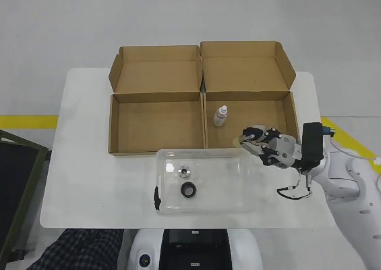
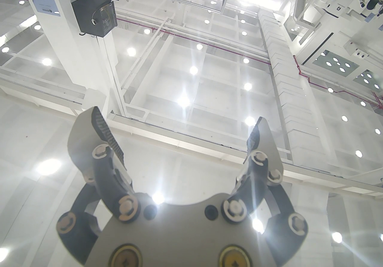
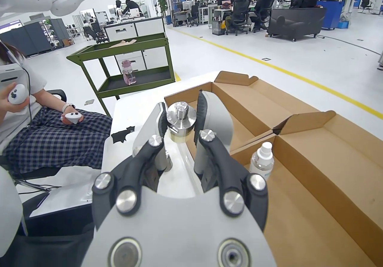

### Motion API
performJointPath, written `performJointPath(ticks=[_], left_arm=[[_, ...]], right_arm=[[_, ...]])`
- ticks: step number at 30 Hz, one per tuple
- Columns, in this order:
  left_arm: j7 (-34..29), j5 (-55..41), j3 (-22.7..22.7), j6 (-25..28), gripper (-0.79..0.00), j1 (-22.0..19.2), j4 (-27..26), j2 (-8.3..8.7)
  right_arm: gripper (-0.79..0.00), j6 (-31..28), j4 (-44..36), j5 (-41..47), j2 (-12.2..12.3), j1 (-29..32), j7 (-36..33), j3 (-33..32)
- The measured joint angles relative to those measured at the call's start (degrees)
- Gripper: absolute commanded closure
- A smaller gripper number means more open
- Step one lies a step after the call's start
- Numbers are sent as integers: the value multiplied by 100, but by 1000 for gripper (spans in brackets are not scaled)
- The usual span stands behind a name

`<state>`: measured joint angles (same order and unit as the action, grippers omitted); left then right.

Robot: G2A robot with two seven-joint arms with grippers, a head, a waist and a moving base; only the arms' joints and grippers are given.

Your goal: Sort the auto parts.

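The right hand (image 3: 180, 106) is clamped on a stepped metal part (image 3: 180, 121), pinching its wide collar. It holds the part above the near edge of the right cardboard box (image 1: 286, 118), just beside the far right corner of the clear tray (image 1: 234, 197) on the counter (image 1: 89, 169). The part looks solid and polished, so it is probably heavy for its size, rigid and slippery. The broad collar seems the safest place to grip, since the narrow stub on top would likely slip. The left hand (image 2: 179, 130) has its fingers apart, holds nothing and faces the ceiling. There are two open boxes: the left cardboard box (image 1: 155, 127) is bare, and the right one holds one small bottle (image 1: 220, 116). The tray holds one metal disc (image 1: 184, 171) and one black ring (image 1: 189, 190), with one black piece (image 1: 156, 197) at its left edge.
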<state>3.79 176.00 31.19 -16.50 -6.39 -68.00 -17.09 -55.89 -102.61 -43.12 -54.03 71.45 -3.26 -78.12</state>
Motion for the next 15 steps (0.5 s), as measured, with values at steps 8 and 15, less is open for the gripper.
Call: performJointPath(ticks=[8,15], left_arm=[[0,0,0,0,-785,0,0,0],[0,0,0,0,-785,0,0,0]], right_arm=[[0,430,160,-102,-46,-204,-290,210],[0,929,400,-272,-95,-399,-398,322]])
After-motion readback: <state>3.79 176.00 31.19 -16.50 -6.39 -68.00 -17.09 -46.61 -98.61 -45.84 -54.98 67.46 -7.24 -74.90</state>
